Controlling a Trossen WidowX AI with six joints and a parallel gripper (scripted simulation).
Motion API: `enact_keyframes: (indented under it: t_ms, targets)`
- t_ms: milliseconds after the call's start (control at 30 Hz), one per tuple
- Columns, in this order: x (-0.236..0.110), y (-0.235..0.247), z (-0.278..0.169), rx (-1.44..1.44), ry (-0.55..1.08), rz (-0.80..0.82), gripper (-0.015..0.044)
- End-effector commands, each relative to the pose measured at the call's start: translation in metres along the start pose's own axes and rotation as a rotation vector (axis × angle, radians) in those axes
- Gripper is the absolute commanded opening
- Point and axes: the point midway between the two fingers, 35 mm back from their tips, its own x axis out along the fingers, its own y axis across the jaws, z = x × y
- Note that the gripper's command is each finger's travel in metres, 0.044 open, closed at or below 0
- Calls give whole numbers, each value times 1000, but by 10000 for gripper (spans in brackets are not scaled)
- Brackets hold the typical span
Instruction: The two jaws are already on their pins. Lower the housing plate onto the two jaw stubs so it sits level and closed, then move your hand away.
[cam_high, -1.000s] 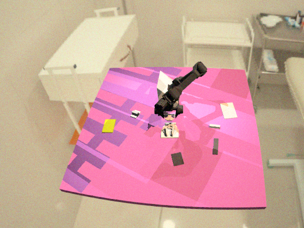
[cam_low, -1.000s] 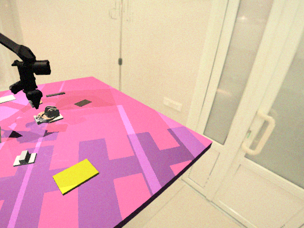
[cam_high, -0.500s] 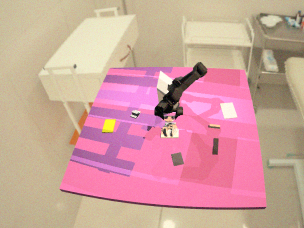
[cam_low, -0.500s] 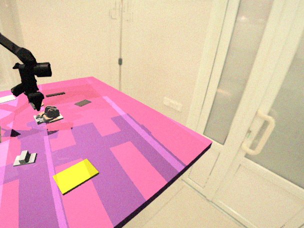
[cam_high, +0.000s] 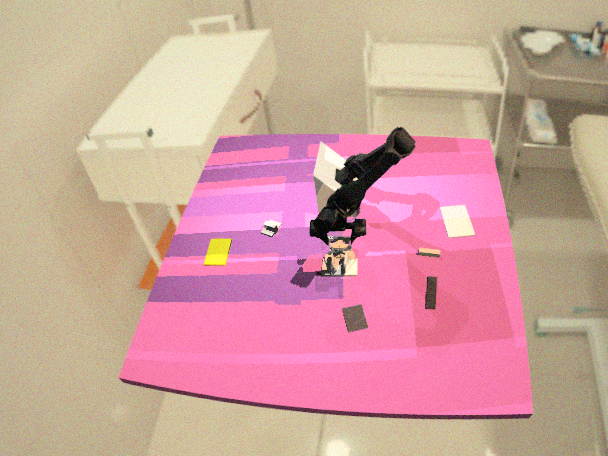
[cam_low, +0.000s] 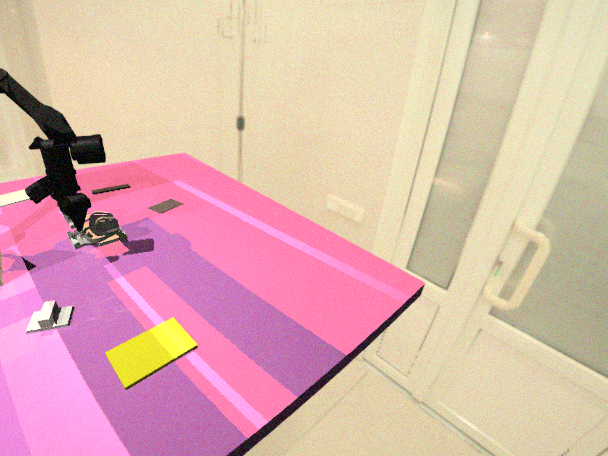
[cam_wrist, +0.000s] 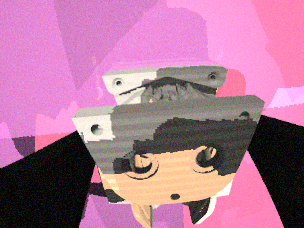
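My gripper (cam_high: 340, 241) (cam_low: 80, 228) (cam_wrist: 170, 126) is shut on the housing plate (cam_high: 340, 246) (cam_wrist: 172, 184), one finger at each side edge. The plate is over the base assembly, nearer the wrist camera than the base (cam_high: 351, 270) (cam_wrist: 112, 86). Its two large round holes face the wrist camera, and light parts show inside them. The jaws (cam_high: 336, 260) (cam_low: 104, 224) stick out past the plate's lower edge in the wrist view. The stubs are mostly hidden beneath the plate, and I cannot tell whether it touches them.
A yellow block (cam_high: 218, 251) (cam_low: 150, 352) and a white stepped part (cam_high: 271, 228) (cam_low: 49, 316) lie left. A dark square (cam_high: 355, 318) (cam_low: 166, 205), dark bar (cam_high: 431, 293) (cam_low: 111, 189), tan block (cam_high: 429, 252) and cream plate (cam_high: 457, 221) lie around. A white panel (cam_high: 326, 167) stands behind the arm.
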Motion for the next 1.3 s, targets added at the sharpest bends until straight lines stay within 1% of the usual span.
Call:
enact_keyframes:
  t_ms: [0,367,1267]
  targets:
    - [9,0,3,9,-7,-8,351]
    - [25,-2,4,9,-7,-11,351]
    - [28,-2,4,16,-7,-12,351]
